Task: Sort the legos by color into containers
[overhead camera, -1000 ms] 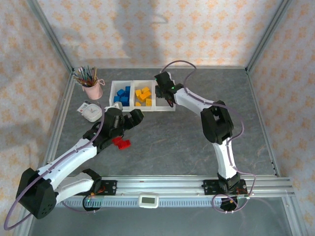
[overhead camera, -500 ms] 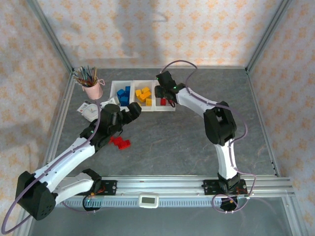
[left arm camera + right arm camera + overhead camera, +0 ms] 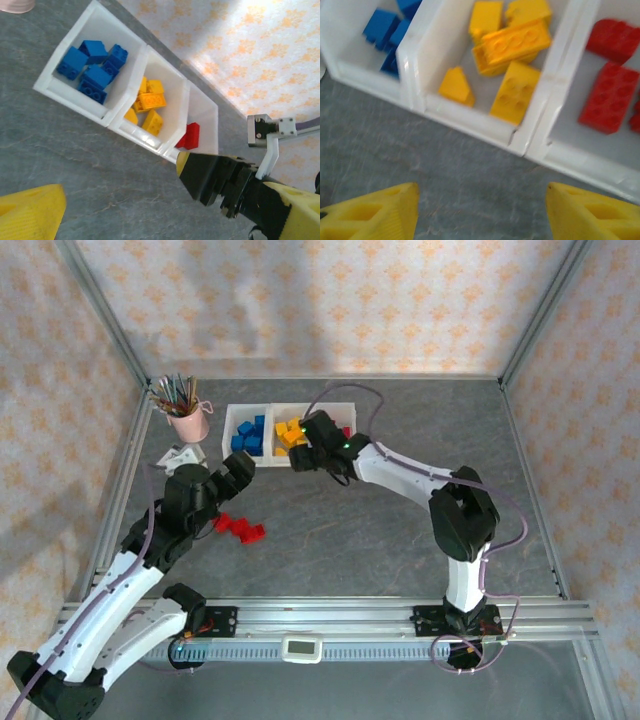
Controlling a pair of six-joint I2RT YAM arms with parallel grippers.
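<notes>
Since the left arm has drawn back toward its own base, the left gripper [image 3: 240,472] no longer hangs over the loose red legos [image 3: 240,528], which lie uncovered on the grey table [image 3: 380,530] just in front of it. Farther right, the right gripper [image 3: 300,455] has left the right-hand bin of the containers [image 3: 262,405], where it stood a second ago. It has slid leftward and nearer, to the front wall of the middle bin. The bins hold blue legos [image 3: 247,436] on the left, yellow legos [image 3: 292,432] in the middle and red legos [image 3: 345,432] on the right. The left gripper's jaws are spread as wide as they were, with nothing held; its wrist view looks past them to the bins. The right gripper's jaws have widened since the earlier frames. Its yellow fingertips [image 3: 370,215] stand well apart over bare table, gripping nothing, with the white front wall just beyond them.
</notes>
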